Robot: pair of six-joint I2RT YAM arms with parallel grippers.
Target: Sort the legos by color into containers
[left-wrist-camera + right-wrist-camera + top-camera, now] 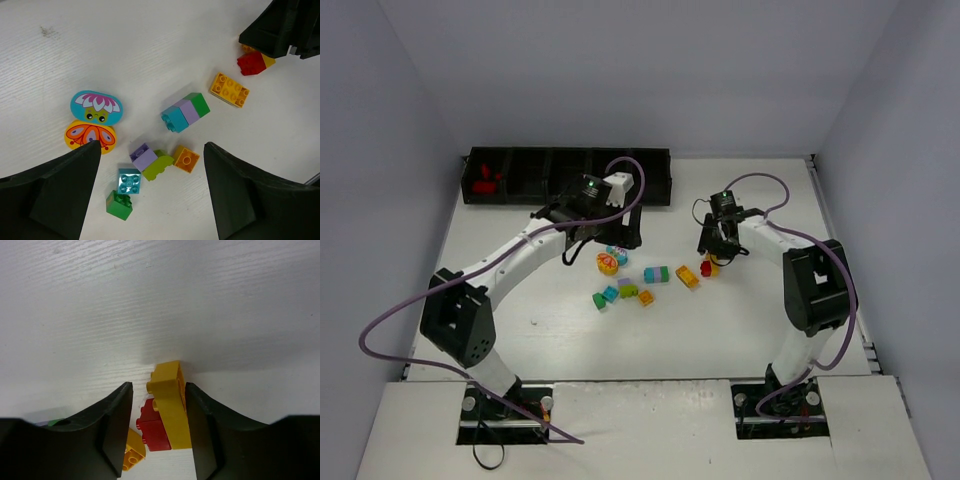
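My right gripper [159,387] is low on the table, its jaws open and narrowly straddling a yellow lego [172,410] joined to a red one [155,430]. The right finger touches the yellow side, and a small gap shows on the left. From above the same gripper [712,262] covers that pair [708,267]. My left gripper [152,150] hovers wide open and empty above the loose legos: a lilac-and-lime piece [151,160], a small orange one [186,159], a cyan one [129,180] and a green one [119,205]. The black containers [535,153] stand at the back left.
The leftmost compartment holds a red lego [486,180]. Two rounded pieces, cyan [96,106] and yellow [90,135], lie behind the pile. A cyan-lilac-green stack [185,112] and a flat orange brick [229,89] lie between the arms. Grey walls enclose the table.
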